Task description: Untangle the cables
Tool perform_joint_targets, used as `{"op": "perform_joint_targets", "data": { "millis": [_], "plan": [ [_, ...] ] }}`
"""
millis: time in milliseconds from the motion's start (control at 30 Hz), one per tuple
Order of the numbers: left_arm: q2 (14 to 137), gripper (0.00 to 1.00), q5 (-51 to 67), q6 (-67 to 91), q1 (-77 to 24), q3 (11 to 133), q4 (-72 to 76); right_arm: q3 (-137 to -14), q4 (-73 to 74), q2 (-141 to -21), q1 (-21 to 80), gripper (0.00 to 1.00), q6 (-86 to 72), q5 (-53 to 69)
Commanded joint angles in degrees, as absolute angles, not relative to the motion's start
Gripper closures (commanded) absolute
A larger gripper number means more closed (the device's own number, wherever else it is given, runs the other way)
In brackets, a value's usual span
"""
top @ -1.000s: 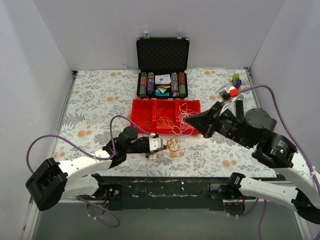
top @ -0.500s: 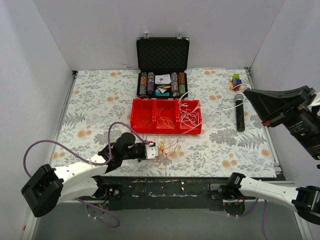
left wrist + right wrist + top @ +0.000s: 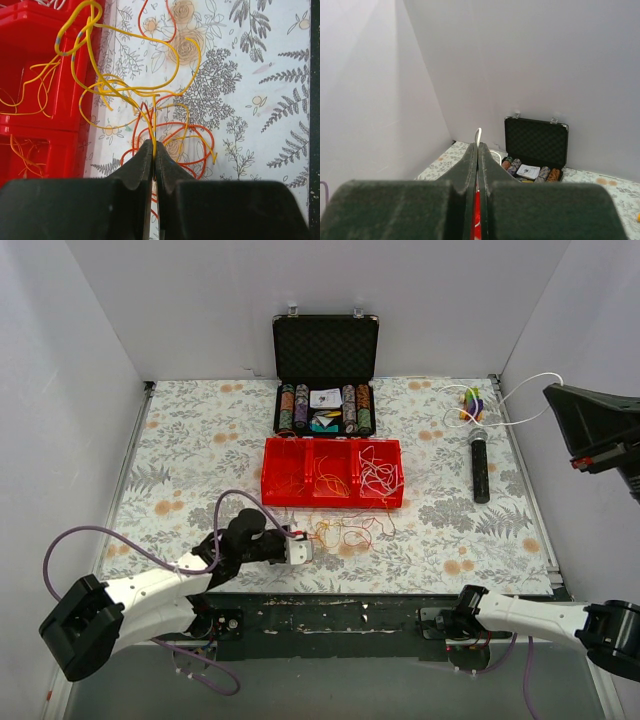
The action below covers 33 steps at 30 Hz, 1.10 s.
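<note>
The cables (image 3: 345, 532) are a loose tangle of thin yellow and orange wires on the cloth just in front of the red tray (image 3: 330, 502). My left gripper (image 3: 300, 548) lies low at their near left. In the left wrist view it (image 3: 153, 145) is shut on a yellow wire (image 3: 130, 90), with red-orange loops (image 3: 187, 131) beyond the tips. My right gripper (image 3: 548, 392) is raised high at the far right, shut on a thin white cable (image 3: 500, 405) that loops in the air. A bend of the cable sticks out above the closed fingertips (image 3: 478, 146).
The red tray (image 3: 30, 60) holds orange wires in its left and middle compartments and white wires (image 3: 378, 472) in the right one. An open black poker-chip case (image 3: 325, 370) stands behind it. A black microphone (image 3: 480, 468) and coloured blocks (image 3: 471, 400) lie at the far right.
My right arm rose and swung to the far right, drawing the white cable out of the tangle and off the tray. My left gripper drew back slightly, and the orange-yellow wires spread out.
</note>
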<state>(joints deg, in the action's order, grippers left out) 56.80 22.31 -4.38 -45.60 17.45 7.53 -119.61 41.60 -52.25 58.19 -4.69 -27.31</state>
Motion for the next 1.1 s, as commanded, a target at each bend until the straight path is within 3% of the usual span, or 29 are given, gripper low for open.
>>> {"op": "perform_joint_targets", "data": {
  "millis": [0,100,233,533,633,667,767,933,1067],
  "plan": [
    [55.1,1.0,22.1,-7.7,-44.8,15.0,6.9,-121.4,38.9,-50.4,58.7,0.99,-1.3,-31.1],
    [54.6,1.0,22.5,-8.3,-44.5,13.9,7.8,-117.2,36.4,-48.3,59.1,0.99,-1.6,-30.8],
    [54.1,1.0,22.7,-8.9,-43.9,13.6,7.3,-120.6,37.7,-48.9,59.2,0.99,-1.5,-31.7],
    [52.3,1.0,26.3,-1.9,-41.4,18.6,4.5,-110.6,35.3,-45.4,59.9,0.99,-5.0,-31.5],
    [51.6,0.46,33.5,2.3,-40.8,23.2,-1.8,-107.0,35.1,-45.8,59.9,0.99,-7.2,-29.5],
    [51.3,0.38,35.6,3.7,-40.6,24.9,-3.2,-105.1,34.7,-45.9,59.9,0.99,-8.0,-29.0],
    [50.5,0.3,40.1,7.2,-40.4,29.3,-6.2,-99.8,32.5,-46.0,59.9,0.99,-10.0,-26.5],
    [48.7,0.32,45.1,12.4,-40.4,34.9,-9.0,-95.5,30.1,-46.6,59.9,0.99,-12.8,-22.2],
    [51.4,0.38,43.5,21.9,-41.1,35.4,-1.1,-94.4,28.4,-46.2,59.9,0.99,-14.3,-19.3]
  ]
}}
